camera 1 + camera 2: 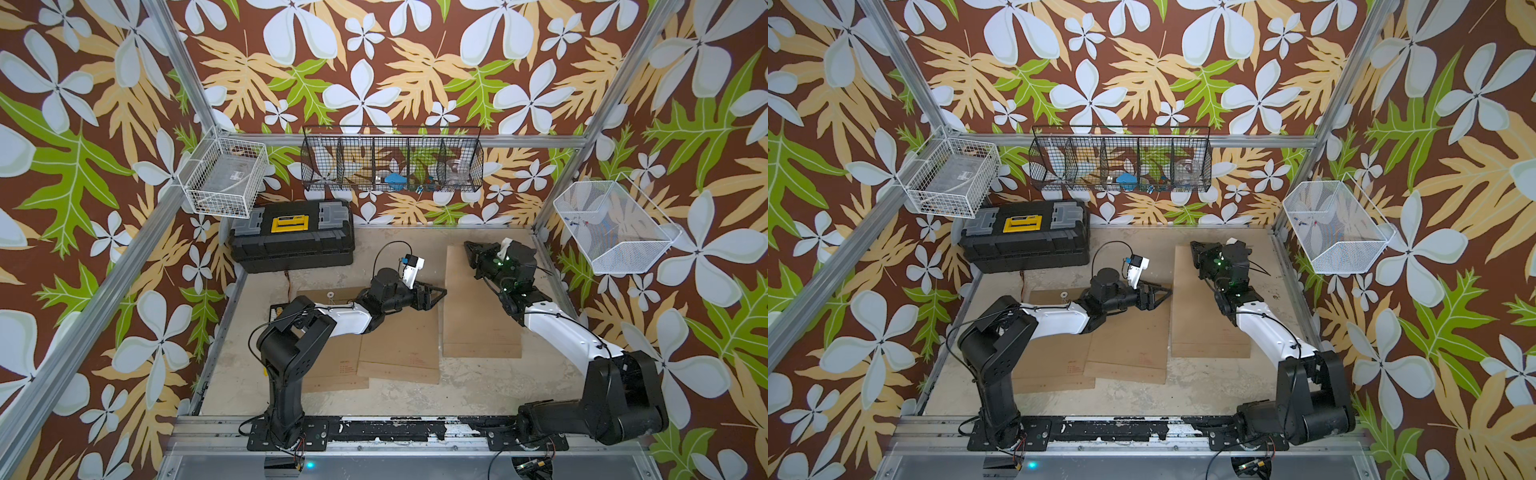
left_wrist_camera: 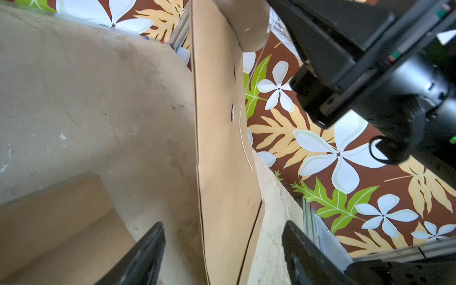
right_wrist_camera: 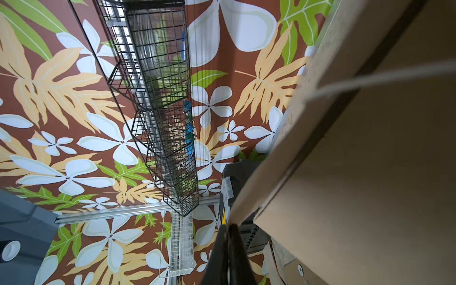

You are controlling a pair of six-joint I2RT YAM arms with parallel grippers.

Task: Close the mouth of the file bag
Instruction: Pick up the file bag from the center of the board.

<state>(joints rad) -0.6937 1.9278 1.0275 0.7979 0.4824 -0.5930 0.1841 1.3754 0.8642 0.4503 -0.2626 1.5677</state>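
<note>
File bag [image 1: 465, 316], far edge pinched in right hand [image 3: 228, 228]

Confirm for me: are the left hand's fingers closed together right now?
No, in the left wrist view the left hand has its fingers wide apart, with the file bag showing beyond them.

We're looking into a robot test cell, a lab rig and no home: aluminium frame [image 1: 104, 286] boxing in a scuffed tabletop [image 1: 478, 386], left arm [image 1: 345, 320] and right arm [image 1: 557, 328] bolted to a base rail [image 1: 415, 451], wire baskets [image 1: 316, 166] hung on flower-print walls [image 1: 415, 62] (loud ones!), black toolbox [image 1: 291, 241] in the corner.
</note>
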